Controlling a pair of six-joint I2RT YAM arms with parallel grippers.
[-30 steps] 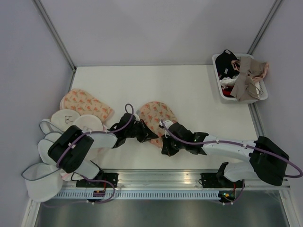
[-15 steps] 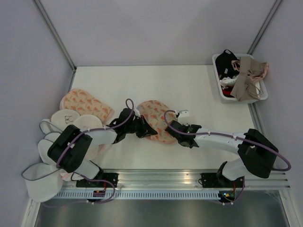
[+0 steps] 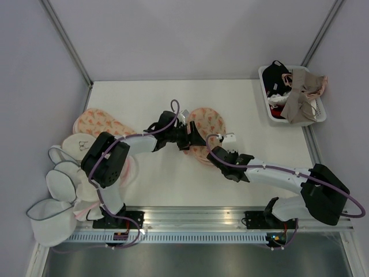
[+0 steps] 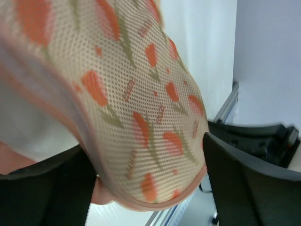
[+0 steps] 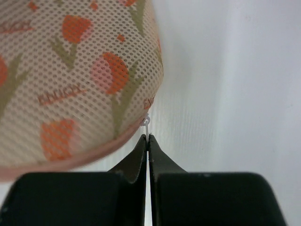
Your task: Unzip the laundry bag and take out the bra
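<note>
The laundry bag point(image 3: 206, 128), peach mesh with an orange print and pink trim, lies mid-table. In the left wrist view the bag's rounded end point(image 4: 141, 117) fills the space between my left gripper's point(image 4: 148, 150) wide-apart fingers, so that gripper is open around it. From above, the left gripper point(image 3: 193, 136) sits at the bag's left edge. My right gripper point(image 5: 148, 137) is shut on the small white zipper pull point(image 5: 147, 126) at the bag's trim. From above, the right gripper point(image 3: 212, 152) is at the bag's near edge. The bra is hidden.
A second printed pouch point(image 3: 104, 128) and several round white mesh pouches point(image 3: 63, 184) are piled at the left. A white basket point(image 3: 319, 115) with beige and black garments stands at the far right corner. Metal frame rails border the table.
The bag has shifted up and to the right with both arms following. My left gripper has gone from shut to wide open. The right gripper stays shut.
</note>
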